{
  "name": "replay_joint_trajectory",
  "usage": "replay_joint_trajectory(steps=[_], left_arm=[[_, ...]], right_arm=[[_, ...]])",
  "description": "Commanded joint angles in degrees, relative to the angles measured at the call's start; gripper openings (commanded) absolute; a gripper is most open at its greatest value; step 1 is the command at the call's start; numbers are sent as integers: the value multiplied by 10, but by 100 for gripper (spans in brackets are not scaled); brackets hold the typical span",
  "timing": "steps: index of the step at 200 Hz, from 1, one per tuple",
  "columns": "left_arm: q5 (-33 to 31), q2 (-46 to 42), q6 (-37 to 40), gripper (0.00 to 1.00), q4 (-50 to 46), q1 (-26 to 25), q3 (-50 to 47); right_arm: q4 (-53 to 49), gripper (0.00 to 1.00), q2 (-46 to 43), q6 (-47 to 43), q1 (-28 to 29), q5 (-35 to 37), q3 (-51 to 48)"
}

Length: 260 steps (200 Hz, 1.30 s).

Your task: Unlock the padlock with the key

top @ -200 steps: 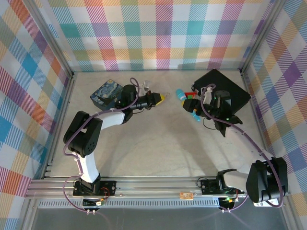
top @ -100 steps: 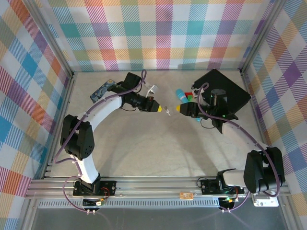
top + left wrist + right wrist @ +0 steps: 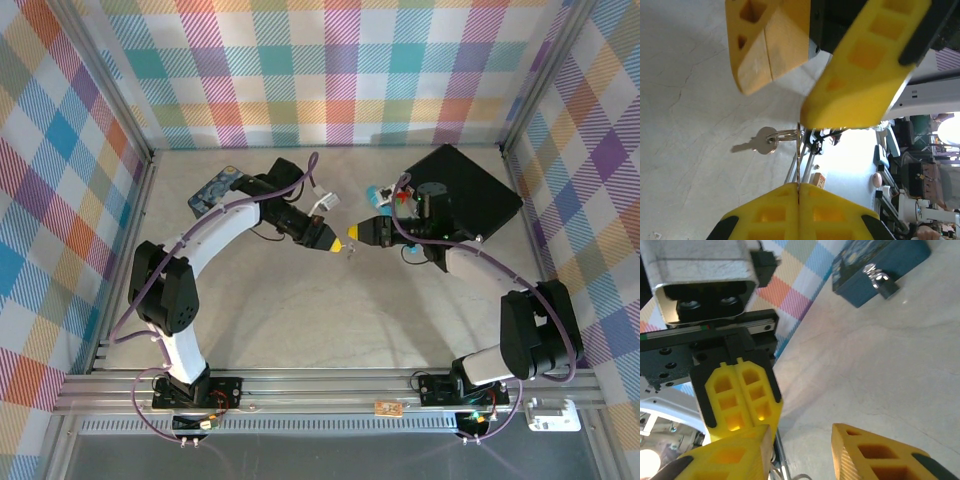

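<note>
**Top view, centre of frame.** The left gripper (image 3: 333, 243) and the right gripper (image 3: 354, 235) stood tip to tip above the table (image 3: 300, 320). One second before, the left gripper had lain well to the right of the blue tin (image 3: 210, 192) at upper left and the right gripper by the black mat (image 3: 470, 195) at upper right. Half a second before, a gap had remained between them — by this moment it had narrowed.

**Left wrist view, lower edge.** The left gripper's fingers (image 3: 765, 220) were clenched on a thin metal strip seen edge-on, judged to be the key (image 3: 798, 165). A ring (image 3: 785, 134) and a second key (image 3: 756, 145) hung from its upper end. The right gripper's fingers (image 3: 865, 65), in the upper frame, were spread apart on either side of the strip; contact could not be told.

**Right wrist view, upper right.** The padlock (image 3: 881, 284) sat on the front of the tin, well apart from both grippers.

**Reading.** The meeting looked like a hand-over or regrasp of the key — the padlock had not yet been opened, and the key would have to travel back to it.
</note>
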Motion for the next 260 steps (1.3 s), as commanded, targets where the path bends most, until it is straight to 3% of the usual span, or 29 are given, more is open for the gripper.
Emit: replay_joint_trajectory(steps=[1, 123, 185, 234, 260], left_arm=[[11, -22, 10, 0, 0, -2, -8], [-4, -40, -3, 0, 28, -1, -26], [-6, -41, -3, 0, 29, -1, -30], [6, -47, -20, 0, 50, -1, -35], [1, -51, -20, 0, 52, -1, -37]], right_arm=[[27, 35, 2, -6, 9, -31, 6], [38, 27, -28, 3, 16, -34, -45], [43, 33, -48, 11, 17, -45, -60], [48, 24, -47, 10, 17, -47, -63], [46, 26, -43, 10, 18, -49, -65]])
